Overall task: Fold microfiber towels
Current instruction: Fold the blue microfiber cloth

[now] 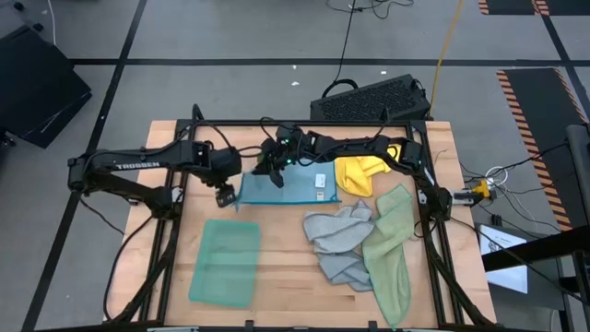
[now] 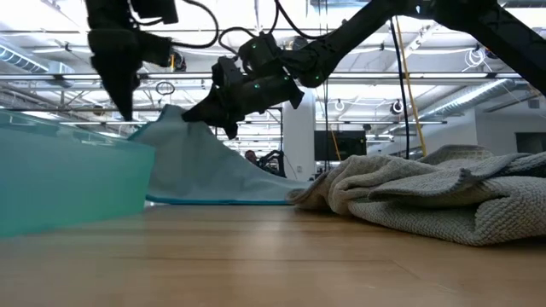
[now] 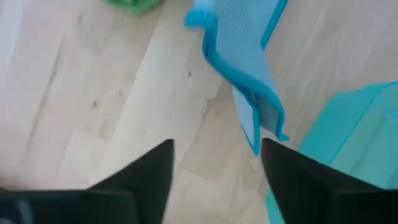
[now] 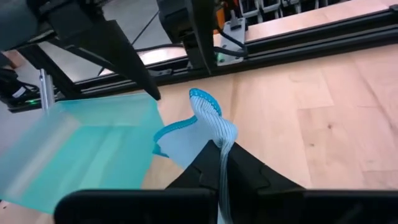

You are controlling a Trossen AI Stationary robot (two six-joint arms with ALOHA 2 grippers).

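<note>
Table [image 1: 277, 290]: light wooden top with plank seams, bordered by a black metal frame [image 1: 433, 249] (its rails run along the edges).
Keyboard-like black panel [image 1: 369, 100]: lies on the floor just beyond the table's far edge, tilted.
Yellow cable [image 1: 446, 37]: runs across the floor from the far side toward the table's right far corner.
Black cable [image 1: 347, 37]: trails over the floor down to the panel.
Black case [image 1: 32, 83]: sits on the floor, well left of the table.
Hazard-striped tape [image 1: 525, 120]: marks the floor at right.
Ceiling trusses [image 2: 409, 77]: span the room behind, in the low view.
</note>
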